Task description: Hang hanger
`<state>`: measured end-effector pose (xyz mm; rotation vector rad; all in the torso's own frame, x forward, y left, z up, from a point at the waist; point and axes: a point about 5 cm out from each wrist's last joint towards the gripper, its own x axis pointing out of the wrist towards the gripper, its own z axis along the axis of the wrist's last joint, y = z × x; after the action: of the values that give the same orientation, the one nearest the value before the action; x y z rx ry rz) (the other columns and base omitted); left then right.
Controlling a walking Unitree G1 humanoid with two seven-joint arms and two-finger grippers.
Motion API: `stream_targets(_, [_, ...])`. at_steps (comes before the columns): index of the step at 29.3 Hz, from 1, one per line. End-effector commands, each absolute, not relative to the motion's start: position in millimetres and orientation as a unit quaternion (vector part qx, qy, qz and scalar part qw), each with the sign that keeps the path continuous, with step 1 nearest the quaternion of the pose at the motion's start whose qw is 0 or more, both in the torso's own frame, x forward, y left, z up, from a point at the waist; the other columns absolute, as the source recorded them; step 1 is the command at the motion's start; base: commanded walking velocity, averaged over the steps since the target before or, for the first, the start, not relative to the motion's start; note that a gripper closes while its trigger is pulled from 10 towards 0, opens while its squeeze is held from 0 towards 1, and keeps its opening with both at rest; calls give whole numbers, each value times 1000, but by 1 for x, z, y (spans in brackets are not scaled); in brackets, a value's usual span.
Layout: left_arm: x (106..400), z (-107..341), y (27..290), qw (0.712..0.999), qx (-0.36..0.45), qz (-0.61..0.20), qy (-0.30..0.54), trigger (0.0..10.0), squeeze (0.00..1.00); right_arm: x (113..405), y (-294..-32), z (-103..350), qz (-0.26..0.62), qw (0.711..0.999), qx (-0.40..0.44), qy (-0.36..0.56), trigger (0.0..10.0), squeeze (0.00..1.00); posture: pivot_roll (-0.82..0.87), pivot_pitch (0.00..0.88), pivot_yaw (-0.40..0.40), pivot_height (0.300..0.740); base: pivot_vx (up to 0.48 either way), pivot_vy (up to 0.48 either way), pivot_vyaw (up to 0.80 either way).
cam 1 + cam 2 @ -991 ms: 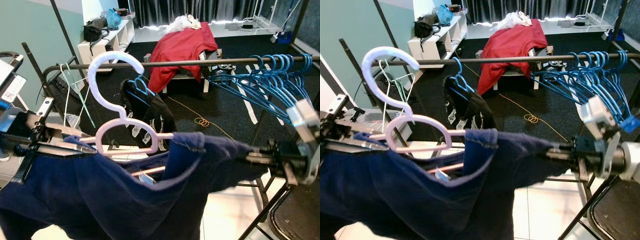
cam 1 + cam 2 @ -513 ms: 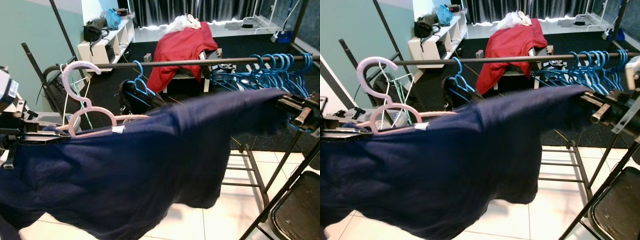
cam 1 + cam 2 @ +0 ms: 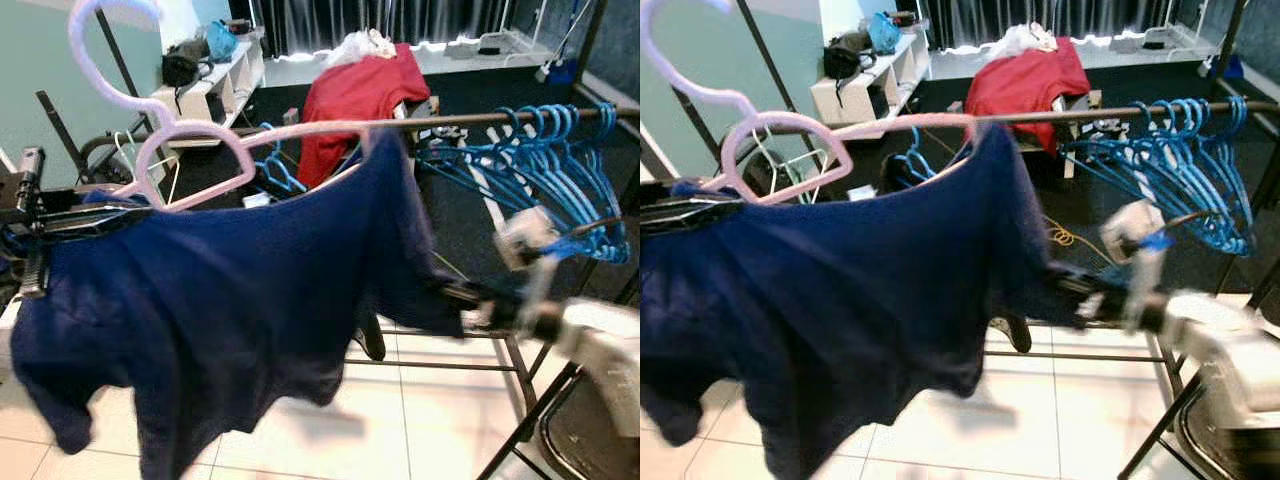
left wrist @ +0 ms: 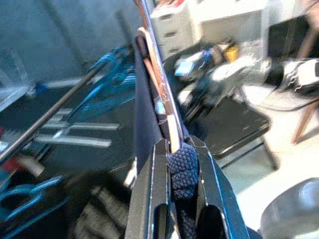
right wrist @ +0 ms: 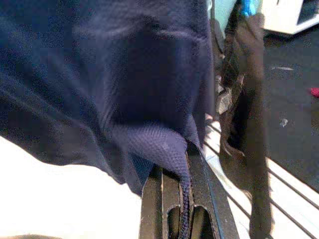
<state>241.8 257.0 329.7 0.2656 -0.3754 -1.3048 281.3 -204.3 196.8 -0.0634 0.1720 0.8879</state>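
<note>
A pink hanger [image 3: 200, 165] carries a navy shirt [image 3: 230, 290], its hook [image 3: 100, 20] raised above the level of the dark clothes rail [image 3: 470, 118]. My left gripper [image 3: 120, 210] is at the left, shut on the hanger's arm and the shirt's shoulder; in the left wrist view the fingers [image 4: 159, 164] pinch pink bar and navy knit. My right gripper [image 3: 445, 293] is lower on the right, below the rail, shut on the shirt's far edge [image 5: 164, 144]. The shirt hangs down between the two grippers.
Several blue hangers [image 3: 560, 170] crowd the rail's right end. A black garment on a blue hanger [image 3: 275, 165] hangs behind the shirt. A red cloth [image 3: 355, 90] drapes a stand beyond. Rack crossbars [image 3: 440, 365] and a black chair [image 3: 590, 440] stand at the lower right. A white shelf [image 3: 215, 75] is at the far left.
The hanger has gone up, its hook now above rail height. My right gripper has dropped, so the shirt hangs down instead of stretching across.
</note>
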Motion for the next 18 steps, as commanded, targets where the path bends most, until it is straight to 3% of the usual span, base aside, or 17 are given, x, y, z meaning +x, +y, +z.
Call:
stream_targets(1, [238, 337, 257, 762, 112, -606, -199, 10000, 0, 282, -201, 199, 426, 900, -42, 83, 0, 0, -122, 0, 114, 731, 0, 0, 0])
stream_targets(3, [236, 335, 251, 746, 103, -630, -190, 10000, 0, 286, -191, 201, 429, 900, -29, 66, 0, 0, -126, 0, 111, 731, 0, 0, 0])
stream_targets(6, [238, 327, 250, 750, 119, -631, -159, 10000, 0, 290, -193, 207, 418, 907, -24, 46, 0, 0, -129, 0, 114, 731, 0, 0, 0])
stream_targets(11, [251, 257, 272, 782, 259, -562, 80, 10000, 0, 299, -228, 265, 340, 935, 40, -91, 0, 0, -127, 0, 114, 731, 0, 0, 0])
stream_targets(17, [252, 250, 278, 785, 270, -548, 100, 10000, 0, 299, -236, 275, 328, 937, 49, -113, 0, 0, -127, 0, 114, 731, 0, 0, 0])
stream_targets(18, [253, 251, 288, 801, 276, -521, 104, 10000, 0, 299, -254, 289, 300, 941, 55, -145, 0, 0, -126, 0, 113, 731, 0, 0, 0])
